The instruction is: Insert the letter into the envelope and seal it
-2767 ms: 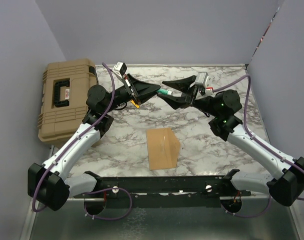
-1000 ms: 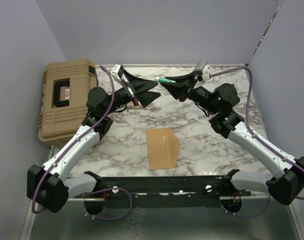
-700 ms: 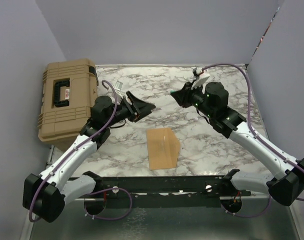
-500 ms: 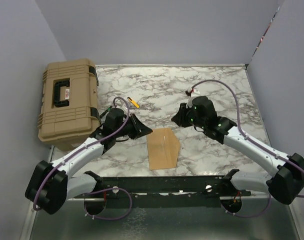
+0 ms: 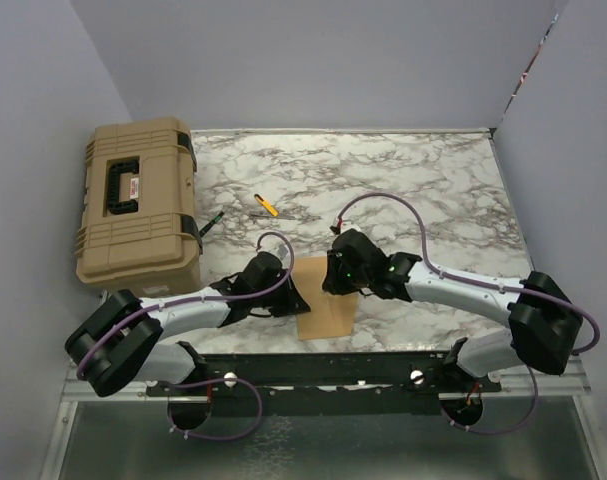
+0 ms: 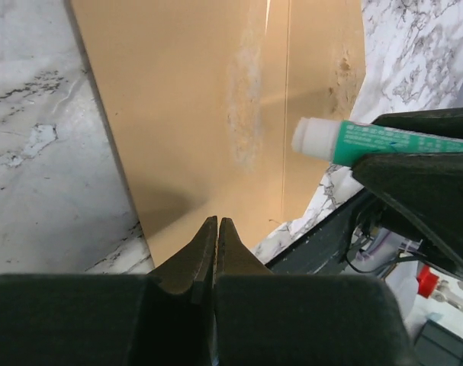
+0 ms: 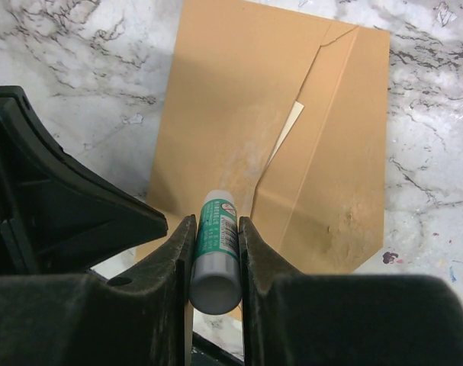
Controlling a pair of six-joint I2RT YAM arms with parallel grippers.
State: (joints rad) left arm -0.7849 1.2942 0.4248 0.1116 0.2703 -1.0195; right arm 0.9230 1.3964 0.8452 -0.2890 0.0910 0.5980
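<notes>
The left gripper [image 6: 217,229] has its jaws pressed together with nothing between them, tips low over the near end of the envelope [image 6: 193,107]. The right gripper [image 7: 216,223] is clamped on a glue stick [image 7: 215,248], whose white end points down toward the paper.

The table [image 5: 433,190] is a flat slab of white marble pattern with grey veins. At its left edge sits a tan hard plastic toolbox [image 5: 133,200], ribbed, with a black handle and black latches.

The envelope [image 5: 328,312] lies flat on the table near the front edge, between the two grippers. Its long axis runs from the near edge toward the far wall. It is matte tan kraft paper, a rectangle with one far corner cut at a slant. In the right wrist view an open flap with slanted edges lies along one long side, reaching away from the middle, and a thin pale sliver shows along that seam. The paper has dull, scuffed patches.

The glue stick [image 6: 353,141] is a short cylinder, green with a white end.

Farther back lie a small yellow item [image 5: 268,206] and a thin green one [image 5: 211,222], both too small to identify.
</notes>
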